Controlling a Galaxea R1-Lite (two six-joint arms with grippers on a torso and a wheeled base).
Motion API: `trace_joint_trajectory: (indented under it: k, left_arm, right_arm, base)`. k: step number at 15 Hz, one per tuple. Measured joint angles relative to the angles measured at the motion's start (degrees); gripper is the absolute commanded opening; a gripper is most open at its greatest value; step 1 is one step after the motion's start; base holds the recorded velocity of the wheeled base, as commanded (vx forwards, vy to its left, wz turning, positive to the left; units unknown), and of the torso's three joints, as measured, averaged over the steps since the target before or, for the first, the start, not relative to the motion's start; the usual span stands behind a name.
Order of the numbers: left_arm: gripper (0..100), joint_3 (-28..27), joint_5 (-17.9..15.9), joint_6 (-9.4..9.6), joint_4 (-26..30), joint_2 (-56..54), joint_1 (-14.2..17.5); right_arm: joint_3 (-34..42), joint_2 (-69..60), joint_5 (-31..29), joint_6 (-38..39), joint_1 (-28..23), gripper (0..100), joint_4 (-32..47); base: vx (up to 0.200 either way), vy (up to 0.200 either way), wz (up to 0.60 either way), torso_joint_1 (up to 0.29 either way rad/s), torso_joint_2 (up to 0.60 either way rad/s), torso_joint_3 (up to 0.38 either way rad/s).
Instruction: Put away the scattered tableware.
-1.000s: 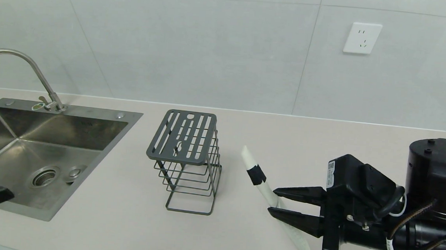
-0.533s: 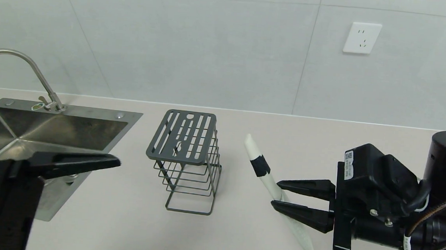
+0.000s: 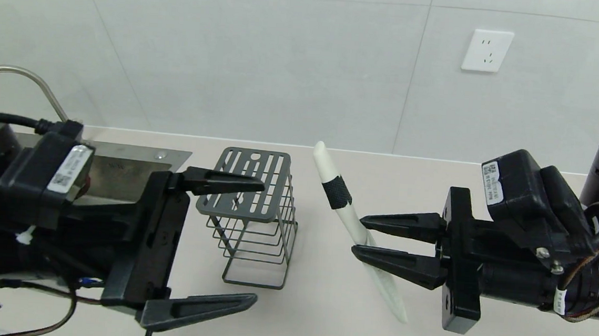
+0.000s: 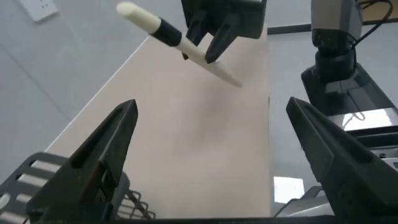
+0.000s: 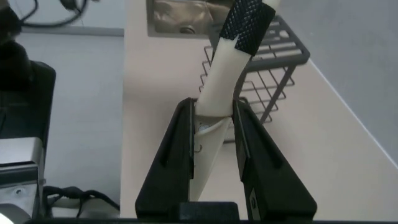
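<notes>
Right gripper (image 3: 358, 236) is clamped down on the white knife-shaped utensil with a black textured band (image 3: 337, 193). The fingers pinch it around the middle, just below the band. From the right wrist view the gripper (image 5: 212, 109) has both fingers pressed flat against the utensil's (image 5: 224, 68) sides. It's held at a slant: rounded end up toward the wall, pointed end aimed down at the beige countertop (image 3: 310, 321). In the left wrist view the utensil (image 4: 155, 23) looks to be clear of the surface.

Left gripper (image 3: 258, 241) is spread wide with nothing in it, and you see the same big gap in its own view (image 4: 211, 106). It sits on the sink side of the dark grey wire rack with a slotted top plate (image 3: 264, 179). In the head view its upper finger overlaps the rack's top edge, but I can't tell if it actually touches.

The rack stands upright on the counter between the two grippers, and the utensil is just beside it on the right-arm side, not touching.

Further out there's a stainless steel sink (image 3: 121, 151) with a curved metal faucet (image 3: 0, 70) behind the left arm, and a white wall outlet (image 3: 487, 50) on the grey tiled wall.
</notes>
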Motion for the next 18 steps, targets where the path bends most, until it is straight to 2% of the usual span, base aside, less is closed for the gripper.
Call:
trace_joint_trajectory:
  k: [2, 4, 5, 6, 9, 12, 13, 16, 18]
  left_arm:
    - [100, -1.2, -0.2, -5.71, -9.7, 5.0, -3.4]
    - [100, -1.8, 0.0, -12.48, -22.8, 10.7, -5.9]
    - [100, -1.9, 0.4, -15.51, -27.3, 13.1, -6.5]
    - [100, -2.1, 0.9, -18.14, -28.9, 15.6, -7.0]
    - [100, -2.4, 1.5, -20.6, -29.6, 18.1, -7.4]
    - [100, -3.1, 1.6, -25.02, -29.7, 17.7, -7.4]
    - [100, -3.7, 1.6, -25.76, -29.7, 17.6, -7.4]
    - [100, -8.3, 2.5, -30.38, -29.7, 17.4, -7.5]
    - [100, -10.6, 3.1, -31.81, -29.7, 17.6, -8.3]
  right_arm:
    - [-0.1, -0.1, 0.7, 0.0, 0.0, 0, -0.1]
    - [-0.1, -0.4, 1.0, 0.0, 0.1, 0, -0.1]
    - [-0.1, -0.5, 1.0, 0.0, 0.1, 0, -0.2]
    - [-0.3, -0.5, 1.1, 0.0, 0.1, 0, -0.4]
    - [-0.5, -0.7, 1.1, 0.0, 0.1, 0, -0.5]
    - [-0.4, -0.9, 1.0, 0.0, 0.0, 0, -0.5]
    - [-0.3, -0.9, 1.0, 0.0, 0.0, 0, -0.5]
    - [-0.3, -0.2, 1.0, 0.0, 0.0, 0, -0.4]
    - [-1.4, 0.3, 1.0, 0.0, 0.2, 0, -0.4]
  base:
    - [0.0, 0.0, 0.0, 0.0, 0.0, 0.0]
    - [0.0, 0.0, 0.0, 0.0, 0.0, 0.0]
    - [0.0, 0.0, 0.0, 0.0, 0.0, 0.0]
    - [0.0, 0.0, 0.0, 0.0, 0.0, 0.0]
    - [0.0, 0.0, 0.0, 0.0, 0.0, 0.0]
    - [0.0, 0.0, 0.0, 0.0, 0.0, 0.0]
    - [0.0, 0.0, 0.0, 0.0, 0.0, 0.0]
    - [0.0, 0.0, 0.0, 0.0, 0.0, 0.0]
    - [0.0, 0.0, 0.0, 0.0, 0.0, 0.0]
